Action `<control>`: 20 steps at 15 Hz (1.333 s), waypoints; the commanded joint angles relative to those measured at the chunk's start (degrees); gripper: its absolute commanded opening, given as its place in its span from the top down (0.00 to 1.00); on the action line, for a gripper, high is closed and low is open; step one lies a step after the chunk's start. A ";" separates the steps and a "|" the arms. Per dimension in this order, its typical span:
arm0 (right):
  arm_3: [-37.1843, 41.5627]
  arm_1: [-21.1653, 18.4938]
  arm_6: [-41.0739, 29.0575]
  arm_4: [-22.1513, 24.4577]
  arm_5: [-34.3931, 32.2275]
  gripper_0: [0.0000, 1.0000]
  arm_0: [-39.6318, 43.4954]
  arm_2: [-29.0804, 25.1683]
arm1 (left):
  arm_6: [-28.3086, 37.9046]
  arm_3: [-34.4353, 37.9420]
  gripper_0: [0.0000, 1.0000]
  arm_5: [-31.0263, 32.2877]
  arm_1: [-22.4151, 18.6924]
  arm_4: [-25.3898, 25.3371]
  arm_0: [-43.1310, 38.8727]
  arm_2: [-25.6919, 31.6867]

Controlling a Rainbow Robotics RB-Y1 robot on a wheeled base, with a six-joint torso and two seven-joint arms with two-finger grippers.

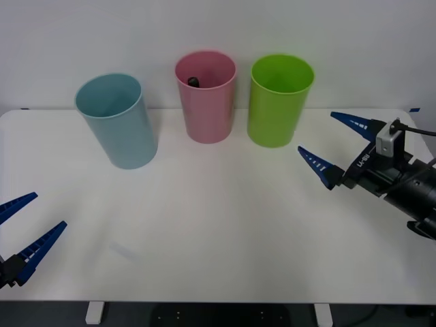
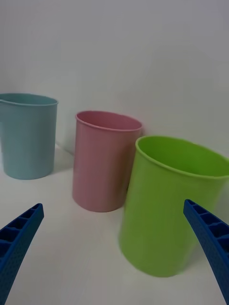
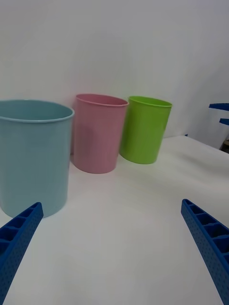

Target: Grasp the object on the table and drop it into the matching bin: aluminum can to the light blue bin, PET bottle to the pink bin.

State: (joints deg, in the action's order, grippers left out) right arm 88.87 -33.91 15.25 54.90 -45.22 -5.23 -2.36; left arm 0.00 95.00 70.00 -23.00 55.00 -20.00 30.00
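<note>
Your left gripper point(image 1: 24, 235) hangs spread and empty at the tabletop's point(image 1: 218, 231) near left corner. Your right gripper point(image 1: 334, 146) gapes empty near the right edge. You see the bottle's black cap point(image 1: 193, 82) inside the pink bin point(image 1: 206, 102).

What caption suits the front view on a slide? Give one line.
Bottle lies inside the pink bin; open right hand and open left hand hover above the table.
</note>
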 commanded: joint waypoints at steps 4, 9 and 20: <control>-0.02 0.34 -1.09 2.49 -11.38 0.00 6.11 -8.10 | 0.00 0.00 0.00 0.00 0.00 0.00 0.00 0.00; 0.16 0.95 -2.06 2.49 -18.76 0.00 11.56 -12.85 | 0.00 0.00 0.00 0.00 0.00 0.00 0.00 0.00; 3.15 1.04 -2.06 2.84 -21.22 0.00 19.03 -14.25 | 0.00 0.00 0.00 0.00 0.00 0.00 0.00 0.00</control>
State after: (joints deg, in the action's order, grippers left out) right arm 92.03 -32.88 13.18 57.74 -66.45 13.79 -16.61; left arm 0.00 95.00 70.00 -23.00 55.00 -20.00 30.00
